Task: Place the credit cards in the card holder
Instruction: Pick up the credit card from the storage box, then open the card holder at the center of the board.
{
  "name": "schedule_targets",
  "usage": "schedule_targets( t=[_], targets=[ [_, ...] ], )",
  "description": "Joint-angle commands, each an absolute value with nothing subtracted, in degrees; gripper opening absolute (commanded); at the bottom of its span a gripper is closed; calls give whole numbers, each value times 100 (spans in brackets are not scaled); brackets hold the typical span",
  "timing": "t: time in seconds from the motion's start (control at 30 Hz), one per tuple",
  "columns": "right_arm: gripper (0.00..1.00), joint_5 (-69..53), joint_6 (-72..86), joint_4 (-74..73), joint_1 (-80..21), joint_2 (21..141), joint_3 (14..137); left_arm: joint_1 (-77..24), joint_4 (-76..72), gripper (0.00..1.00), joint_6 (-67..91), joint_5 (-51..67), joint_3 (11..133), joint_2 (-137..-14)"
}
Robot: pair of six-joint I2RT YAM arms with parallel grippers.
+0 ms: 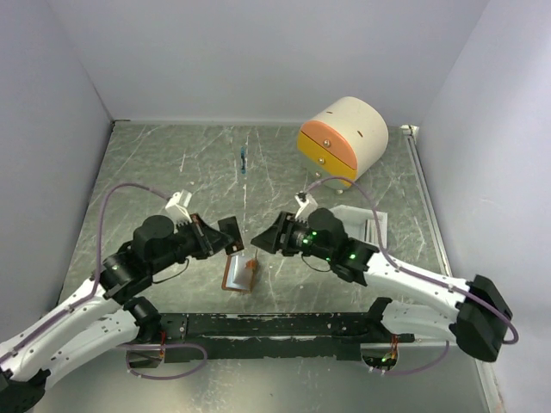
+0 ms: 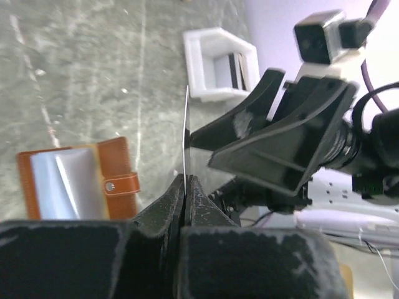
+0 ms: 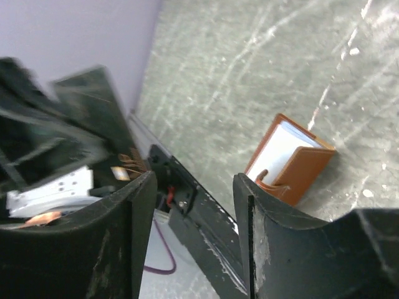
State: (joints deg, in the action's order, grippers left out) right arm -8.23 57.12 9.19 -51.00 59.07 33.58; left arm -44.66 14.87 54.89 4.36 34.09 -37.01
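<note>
My left gripper (image 1: 222, 237) (image 2: 186, 180) is shut on a thin credit card (image 2: 186, 128), seen edge-on and held upright above the table; it shows as a dark square in the top view (image 1: 232, 229). The brown card holder (image 1: 240, 274) (image 2: 75, 180) (image 3: 290, 159) lies half open on the table below, with pale inner pockets and its snap strap showing. My right gripper (image 1: 265, 237) (image 3: 193, 180) is open and empty. It faces the left gripper close by, its fingers (image 2: 280, 140) just right of the card. More cards (image 2: 235, 68) stand in the white tray.
The white tray (image 1: 368, 225) (image 2: 215, 47) sits right of the right gripper. A cream-and-orange drawer box (image 1: 343, 138) stands at the back right. A small blue object (image 1: 244, 161) lies at the back centre. Grey walls enclose the table.
</note>
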Motion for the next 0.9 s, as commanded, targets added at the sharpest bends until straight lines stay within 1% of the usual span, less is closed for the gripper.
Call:
schedule_targets(
  t=[0.0, 0.13, 0.3, 0.4, 0.53, 0.67, 0.87],
  targets=[
    [57, 290, 5581, -119, -5683, 6618, 4026, -4470, 2880, 7, 4972, -1034, 4090, -3374],
    [60, 1544, 5114, -966, -6566, 7485, 5104, -4467, 3721, 7, 4680, -1991, 4824, -3128],
    [60, 2328, 4711, -2095, -7230, 8809, 6728, -4465, 4306, 7, 4367, -2844, 5587, -2713],
    [61, 2905, 4747, -3126, -7547, 9834, 7675, -4469, 4475, 7, 4264, -3058, 5894, -2483],
    [63, 3589, 4906, -4419, -7789, 10891, 8691, -4464, 4563, 7, 4219, -3080, 5976, -2237],
    [64, 3877, 5152, -5246, -7864, 11517, 9186, -4470, 4626, 7, 4230, -3038, 5952, -2157],
    [65, 4013, 5341, -5508, -7960, 11540, 9179, -4465, 4628, 7, 4185, -2997, 5921, -2159]
  ],
)
